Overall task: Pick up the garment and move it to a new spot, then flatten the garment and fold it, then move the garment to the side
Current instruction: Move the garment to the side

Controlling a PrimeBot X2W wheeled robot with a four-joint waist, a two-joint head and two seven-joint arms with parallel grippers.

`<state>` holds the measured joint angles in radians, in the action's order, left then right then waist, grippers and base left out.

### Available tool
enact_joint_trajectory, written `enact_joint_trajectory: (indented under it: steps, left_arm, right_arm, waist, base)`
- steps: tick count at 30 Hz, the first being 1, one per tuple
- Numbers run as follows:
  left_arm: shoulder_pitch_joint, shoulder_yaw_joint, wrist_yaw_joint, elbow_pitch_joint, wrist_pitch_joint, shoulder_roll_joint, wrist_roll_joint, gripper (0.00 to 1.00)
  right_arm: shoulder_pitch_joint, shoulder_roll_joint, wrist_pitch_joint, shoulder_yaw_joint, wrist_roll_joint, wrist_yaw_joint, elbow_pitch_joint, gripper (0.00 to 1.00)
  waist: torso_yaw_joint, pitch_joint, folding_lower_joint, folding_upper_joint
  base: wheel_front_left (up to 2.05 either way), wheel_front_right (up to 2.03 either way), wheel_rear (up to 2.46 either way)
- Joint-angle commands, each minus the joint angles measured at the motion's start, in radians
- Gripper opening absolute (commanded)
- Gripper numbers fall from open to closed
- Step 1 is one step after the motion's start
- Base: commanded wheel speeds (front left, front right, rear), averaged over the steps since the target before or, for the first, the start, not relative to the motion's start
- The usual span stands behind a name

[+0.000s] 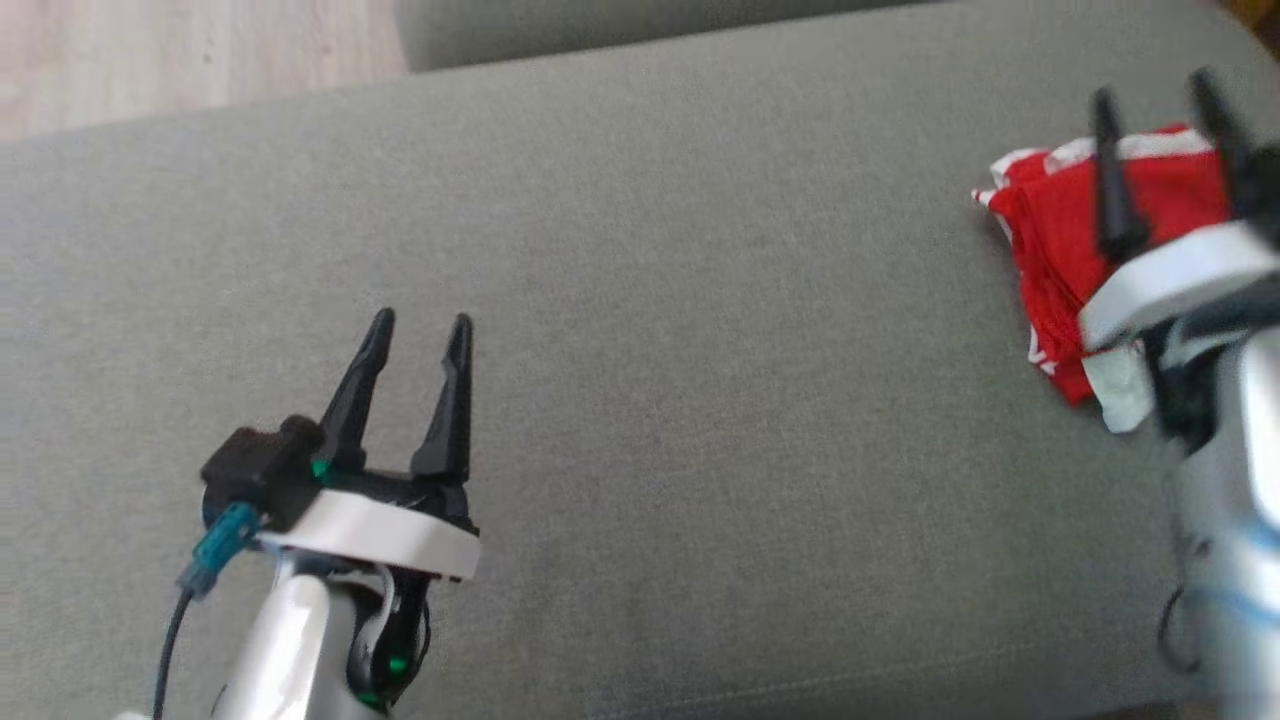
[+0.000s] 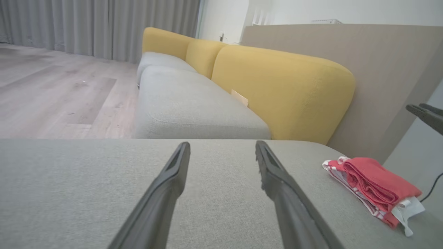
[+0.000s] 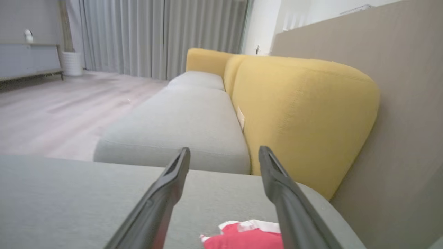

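The garment [image 1: 1065, 260] is a folded red cloth with white trim, lying at the right end of the grey cushion [image 1: 680, 330]. The left wrist view has the garment [image 2: 373, 188] at the far right as a neat folded stack. My right gripper [image 1: 1155, 90] stands open above it, empty, its fingers apart over the cloth. Under those fingers in the right wrist view, the garment [image 3: 247, 235] peeks in at the bottom edge. My left gripper [image 1: 418, 325] is open and empty over the cushion's left part, well away from the cloth.
A second grey seat [image 2: 187, 103] with yellow backrests [image 2: 287, 86] runs on beyond the cushion. Wooden floor [image 2: 52, 90] lies to the left of it, with grey curtains [image 3: 155, 34] behind. A beige panel [image 3: 398, 86] rises close on the right.
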<state>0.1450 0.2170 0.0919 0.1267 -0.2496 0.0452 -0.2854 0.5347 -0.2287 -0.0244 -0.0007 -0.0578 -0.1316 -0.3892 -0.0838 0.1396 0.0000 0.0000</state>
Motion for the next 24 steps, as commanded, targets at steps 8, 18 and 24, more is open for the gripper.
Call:
enact_joint_trajectory:
  steps: [8, 18, 24]
  left_arm:
    - [-0.042, -0.059, -0.024, -0.057, -0.012, 0.005, -0.015, 1.00]
    - [-0.119, -0.056, -0.042, -0.053, -0.012, 0.005, -0.020, 1.00]
    - [-0.140, -0.051, -0.058, -0.037, -0.012, 0.005, 0.020, 1.00]
  right_arm:
    - [-0.191, 0.140, -0.095, 0.009, -0.100, 0.001, 0.122, 1.00]
    - [-0.380, 0.178, -0.189, 0.056, -0.186, 0.001, 0.128, 1.00]
    - [-0.420, 0.178, -0.216, 0.056, -0.235, 0.001, 0.121, 1.00]
  waist:
    - [0.055, -0.104, 0.0000, 0.0000]
    - [0.073, -0.150, 0.0000, 0.0000]
    - [0.071, -0.160, 0.0000, 0.0000]
  base:
    - [0.00, 0.00, 0.00]
    - [0.00, 0.00, 0.00]
    - [0.00, 0.00, 0.00]
